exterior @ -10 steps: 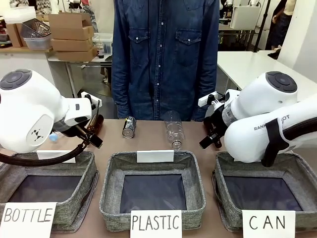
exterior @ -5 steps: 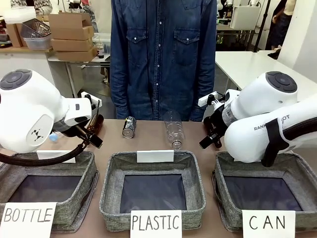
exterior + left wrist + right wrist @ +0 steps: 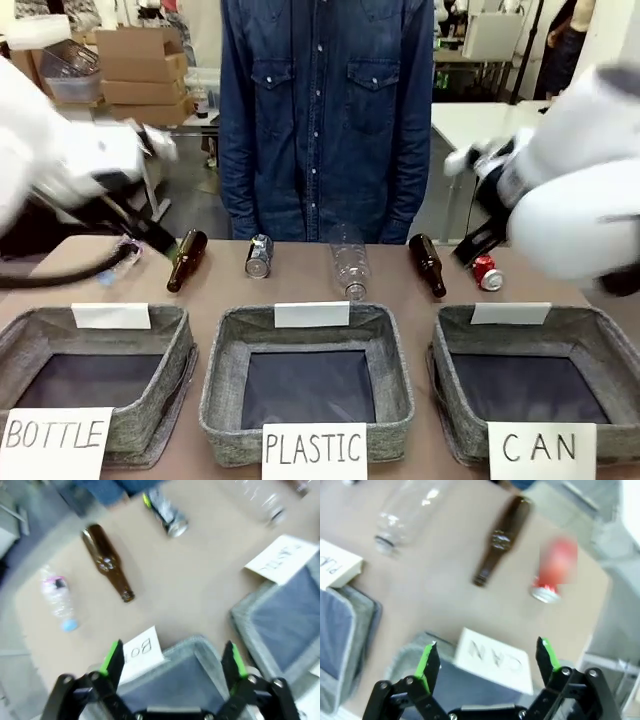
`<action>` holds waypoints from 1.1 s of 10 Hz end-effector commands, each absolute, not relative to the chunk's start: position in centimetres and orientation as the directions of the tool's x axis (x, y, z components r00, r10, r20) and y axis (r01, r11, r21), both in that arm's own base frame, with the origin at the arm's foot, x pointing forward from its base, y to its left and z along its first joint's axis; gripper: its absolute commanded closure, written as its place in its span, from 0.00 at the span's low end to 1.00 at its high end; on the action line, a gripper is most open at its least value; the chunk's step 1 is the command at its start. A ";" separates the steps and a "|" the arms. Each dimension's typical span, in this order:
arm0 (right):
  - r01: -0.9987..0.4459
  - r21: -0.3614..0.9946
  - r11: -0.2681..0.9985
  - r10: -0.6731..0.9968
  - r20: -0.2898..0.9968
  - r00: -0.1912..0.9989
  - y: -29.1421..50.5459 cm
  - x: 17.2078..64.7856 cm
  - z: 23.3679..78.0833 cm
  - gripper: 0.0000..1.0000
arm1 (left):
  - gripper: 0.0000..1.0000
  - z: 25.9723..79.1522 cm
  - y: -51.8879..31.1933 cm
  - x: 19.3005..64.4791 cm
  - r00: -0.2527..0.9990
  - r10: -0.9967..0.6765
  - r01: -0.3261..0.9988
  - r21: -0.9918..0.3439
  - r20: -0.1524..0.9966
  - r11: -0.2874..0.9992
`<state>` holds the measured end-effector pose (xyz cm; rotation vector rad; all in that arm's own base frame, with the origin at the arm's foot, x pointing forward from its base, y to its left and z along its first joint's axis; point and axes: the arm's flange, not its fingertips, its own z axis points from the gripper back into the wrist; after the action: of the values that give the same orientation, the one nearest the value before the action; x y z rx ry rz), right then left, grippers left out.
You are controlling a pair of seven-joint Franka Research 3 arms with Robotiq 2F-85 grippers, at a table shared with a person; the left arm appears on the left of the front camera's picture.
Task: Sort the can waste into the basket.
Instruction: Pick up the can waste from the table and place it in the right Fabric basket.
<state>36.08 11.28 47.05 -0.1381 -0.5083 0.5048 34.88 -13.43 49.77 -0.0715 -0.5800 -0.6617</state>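
Green-padded right gripper (image 3: 486, 652) gapes over the basket (image 3: 600, 335) — left gripper (image 3: 173, 654) too.

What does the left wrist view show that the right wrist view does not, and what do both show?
Left wrist, not right wrist: the dark can with its print, one brown bottle, a crushed plastic bottle, the BOTTLE card and the open left claw. Right wrist, not left wrist: the red can, the other brown bottle, the CAN card and the open right claw. Both: the clear bottle and the PLASTIC basket.
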 end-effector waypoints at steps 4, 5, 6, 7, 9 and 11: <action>-0.354 -0.287 0.890 0.453 0.456 0.766 10.3 33.6 50.9 0.00 | 0.00 54.3 -12.0 31.8 0.616 -0.548 0.593 0.124 0.566 0.795; -0.311 -0.313 0.897 0.435 0.508 0.744 10.3 30.5 54.4 0.00 | 0.00 57.2 -10.2 28.4 0.624 -0.523 0.571 0.119 0.581 0.812; -0.310 -0.174 0.935 0.355 0.501 0.789 9.9 30.9 54.5 0.00 | 0.00 56.8 -10.9 29.0 0.612 -0.584 0.733 -0.105 0.533 0.672; -0.326 0.177 0.929 0.209 0.478 0.853 8.0 30.5 56.0 0.00 | 0.00 57.7 -9.3 28.8 0.594 -0.583 0.791 -0.274 0.554 0.546; -0.229 0.678 0.698 -0.074 0.387 0.919 1.8 28.8 58.0 0.00 | 0.00 57.5 -4.8 28.3 0.599 -0.528 0.790 -0.551 0.602 0.269; -0.173 0.843 0.509 -0.239 0.331 0.913 -2.8 26.5 58.1 0.00 | 0.00 56.0 -1.6 27.6 0.657 -0.475 0.734 -0.641 0.586 0.224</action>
<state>27.33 -1.20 58.37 0.6604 -0.4802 0.2081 26.90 -3.28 56.69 -0.9822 -0.4087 -0.9165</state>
